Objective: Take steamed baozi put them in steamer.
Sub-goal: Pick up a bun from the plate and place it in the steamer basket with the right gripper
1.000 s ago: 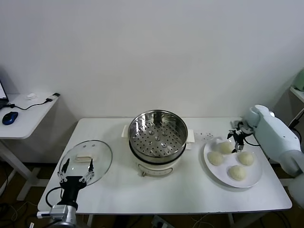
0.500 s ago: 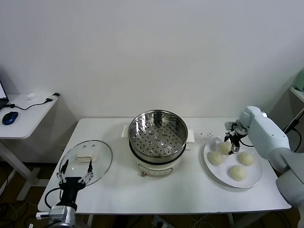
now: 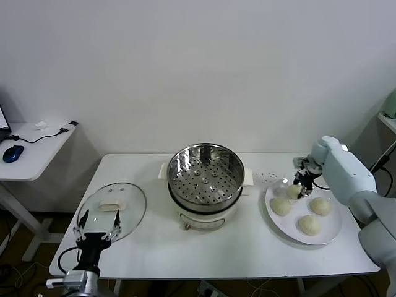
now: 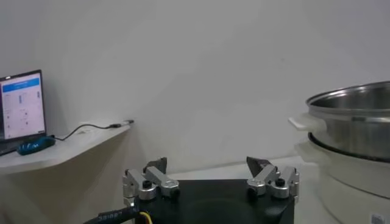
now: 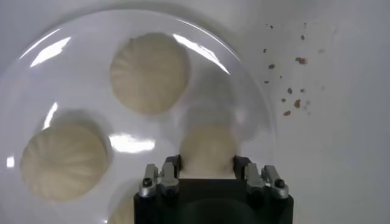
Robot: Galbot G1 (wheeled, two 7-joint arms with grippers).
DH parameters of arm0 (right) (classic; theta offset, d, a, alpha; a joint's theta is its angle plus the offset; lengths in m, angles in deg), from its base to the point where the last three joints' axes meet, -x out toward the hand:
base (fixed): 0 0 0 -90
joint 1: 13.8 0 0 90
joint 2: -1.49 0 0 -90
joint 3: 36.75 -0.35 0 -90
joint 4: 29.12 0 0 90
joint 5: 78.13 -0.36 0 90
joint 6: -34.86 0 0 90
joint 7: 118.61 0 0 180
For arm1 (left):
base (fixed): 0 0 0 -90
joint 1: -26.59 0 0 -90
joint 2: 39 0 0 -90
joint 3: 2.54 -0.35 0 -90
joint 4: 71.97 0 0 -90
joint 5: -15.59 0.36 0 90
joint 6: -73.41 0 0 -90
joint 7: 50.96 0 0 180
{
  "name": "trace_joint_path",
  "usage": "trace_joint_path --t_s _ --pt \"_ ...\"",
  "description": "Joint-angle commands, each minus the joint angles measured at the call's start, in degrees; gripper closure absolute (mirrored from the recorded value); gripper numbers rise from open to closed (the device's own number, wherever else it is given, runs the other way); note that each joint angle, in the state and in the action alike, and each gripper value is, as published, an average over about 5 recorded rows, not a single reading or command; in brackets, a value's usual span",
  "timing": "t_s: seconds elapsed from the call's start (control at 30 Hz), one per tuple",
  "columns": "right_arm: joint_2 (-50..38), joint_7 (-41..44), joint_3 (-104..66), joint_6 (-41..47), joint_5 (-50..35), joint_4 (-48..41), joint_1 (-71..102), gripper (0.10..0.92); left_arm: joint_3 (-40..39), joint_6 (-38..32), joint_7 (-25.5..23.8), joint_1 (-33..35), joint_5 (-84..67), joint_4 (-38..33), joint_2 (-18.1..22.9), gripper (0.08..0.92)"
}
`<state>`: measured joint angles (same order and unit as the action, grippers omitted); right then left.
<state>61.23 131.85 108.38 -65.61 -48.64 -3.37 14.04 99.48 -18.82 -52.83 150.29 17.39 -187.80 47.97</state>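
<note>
Straddling one round baozi (image 5: pixel 209 150) on the plate (image 3: pixel 327 236), right hand (image 5: pixel 207 178) fingers closed on it; left hand (image 4: pixel 210 180) released, parked low

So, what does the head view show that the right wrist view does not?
Only the head view shows the steamer, the glass lid, the open left gripper at the table's front edge and all four baozi. Both views show crumbs beside the plate. Both show the right gripper astride one baozi, closed on it.
</note>
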Motion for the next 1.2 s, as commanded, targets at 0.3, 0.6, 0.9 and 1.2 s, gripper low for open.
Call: trace_joint_path --t_s 0.3,0.6,0.9,1.2 --pt "-1.4 4.6 36.7 -11.7 -22.1 18.0 -28.6 0.440 0.0 0.1 0.0 0.8 0.0 -0.7 0.1 0.177" --pt "7.0 2.4 42.6 -21.8 -17.3 35.1 -37.3 0.440 -0.2 0.0 0.1 1.3 -0.2 -0.7 0.4 0.177" --pt "14.0 -1.0 34.6 -26.8 -0.2 40.5 -26.2 0.440 -0.8 0.8 0.5 0.4 -0.3 -1.0 0.8 0.177" --pt "21.4 -5.6 29.5 -30.8 13.4 29.6 -15.5 0.439 -1.0 1.3 0.4 0.0 -0.2 -1.7 0.3 0.177"
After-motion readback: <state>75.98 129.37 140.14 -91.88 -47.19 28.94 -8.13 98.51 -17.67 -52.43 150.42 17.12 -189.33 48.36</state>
